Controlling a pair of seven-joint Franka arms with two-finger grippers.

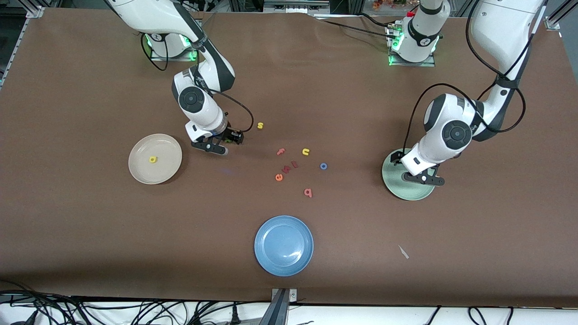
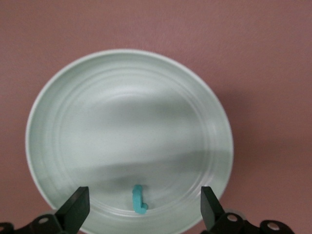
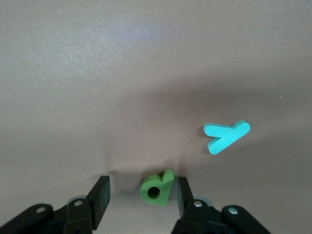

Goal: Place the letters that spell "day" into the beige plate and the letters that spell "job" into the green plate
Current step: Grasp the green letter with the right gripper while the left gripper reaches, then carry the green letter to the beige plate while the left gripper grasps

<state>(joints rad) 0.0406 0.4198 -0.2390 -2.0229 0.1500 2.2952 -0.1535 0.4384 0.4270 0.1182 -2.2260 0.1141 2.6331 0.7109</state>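
Observation:
My left gripper (image 2: 141, 209) hangs open over the green plate (image 2: 122, 112), its fingers (image 2: 75, 209) wide apart. The teal j (image 2: 139, 199) lies loose in that plate between them. My right gripper (image 3: 141, 197) is low over the table beside the beige plate (image 1: 155, 158). Its jaws are partly drawn in around the green d (image 3: 157, 189): one finger (image 3: 183, 195) touches it, the other stands off. The teal y (image 3: 226, 136) lies close by. The yellow a (image 1: 153, 159) lies in the beige plate. Mid-table lie the blue o (image 1: 323, 166) and pink b (image 1: 308, 192).
A blue plate (image 1: 283, 245) sits nearest the front camera. Loose letters mid-table: yellow s (image 1: 260, 126), pink f (image 1: 281, 151), yellow u (image 1: 305, 151), orange e (image 1: 279, 177) and two small reddish ones beside it. A white scrap (image 1: 403, 252) lies toward the left arm's end.

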